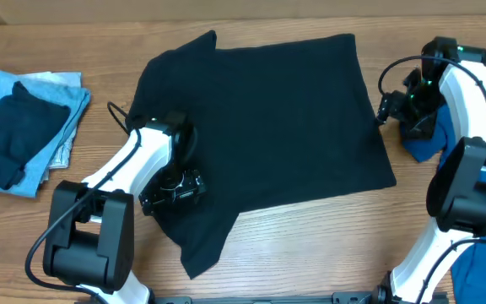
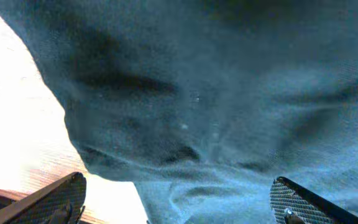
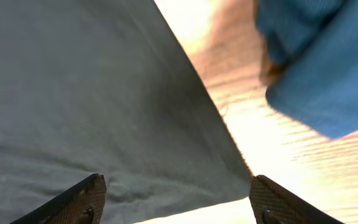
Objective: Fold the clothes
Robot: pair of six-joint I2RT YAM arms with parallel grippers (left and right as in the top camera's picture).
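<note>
Fingers (image 2: 55, 198) spread: left arm (image 1: 133, 160) over black shirt (image 1: 268, 118), right arm (image 1: 472, 93) at edge.

The black shirt (image 1: 268, 118) lies spread out flat and unfolded, one short sleeve at the far left, the other at the near left (faint creases show). The blue shirt (image 1: 420, 145) sits bunched just beside its right edge.

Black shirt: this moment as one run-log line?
black shirt spread out | left gripper open over it | right gripper open at its edge
</note>
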